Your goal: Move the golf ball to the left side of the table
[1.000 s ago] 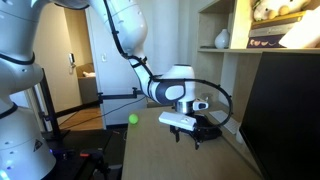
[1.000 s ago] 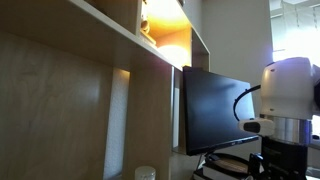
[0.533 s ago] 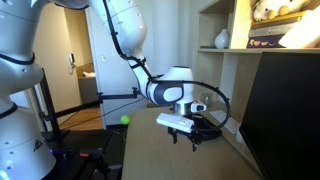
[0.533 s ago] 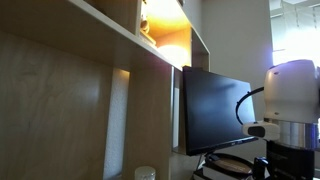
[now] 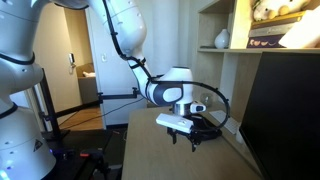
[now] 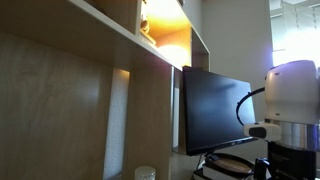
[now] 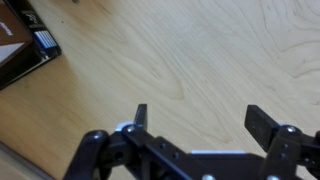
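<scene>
The golf ball shows in none of the views. My gripper (image 5: 192, 132) hangs just above the light wood table (image 5: 165, 155) in an exterior view, near the black monitor. In the wrist view the gripper (image 7: 200, 120) is open, its two dark fingers (image 7: 140, 115) spread wide over bare wood grain (image 7: 200, 50) with nothing between them. The arm's white wrist (image 6: 292, 95) appears at the right edge of an exterior view, where the gripper itself is cut off.
A large black monitor (image 5: 285, 110) stands right beside the gripper. Wooden shelves with books (image 5: 270, 30) rise behind it. A flat black object (image 7: 25, 50) lies at the wrist view's upper left. My own white robot body (image 5: 18, 90) stands off the table's left side.
The green ball rolled leftward along the table's far edge and has gone out of sight. The gripper has barely shifted and stays open.
</scene>
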